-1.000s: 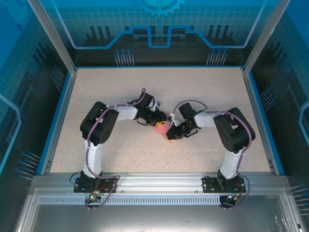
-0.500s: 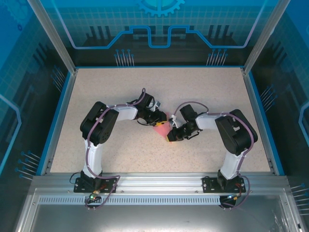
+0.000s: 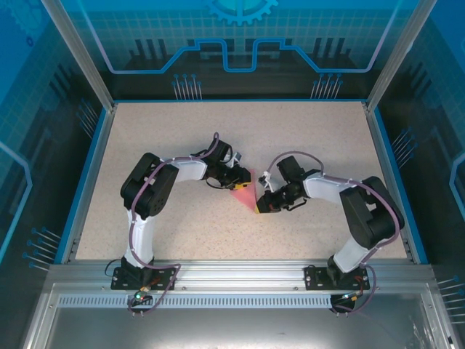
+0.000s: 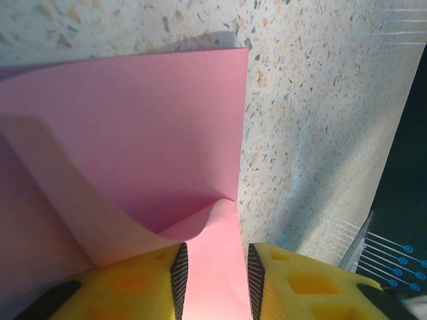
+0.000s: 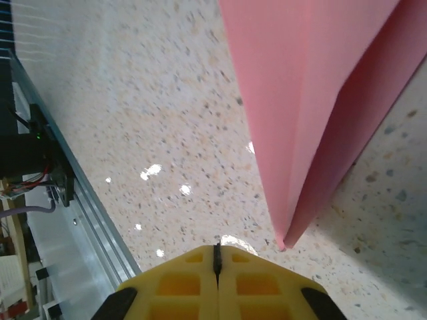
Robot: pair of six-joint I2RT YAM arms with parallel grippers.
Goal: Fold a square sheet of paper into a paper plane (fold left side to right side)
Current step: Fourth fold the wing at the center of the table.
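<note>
The square sheet of paper lies folded into a pink pointed shape on the table, between the two grippers. My left gripper sits at its far end. In the left wrist view its yellow fingers stand apart, and a pink strip runs through the gap. A curled layer of the paper rises over the left finger. My right gripper is at the near point of the paper. In the right wrist view it is shut on nothing, and the pink tip lies just ahead to its right.
The speckled table is bordered by a blue rim and an aluminium rail at the near edge. Both arm bases are bolted to that rail. Bare tabletop lies all round the paper.
My right gripper has closed fully and slid slightly right and nearer along the paper's tip, and its elbow has swung out to the right. The left gripper has stayed put.
</note>
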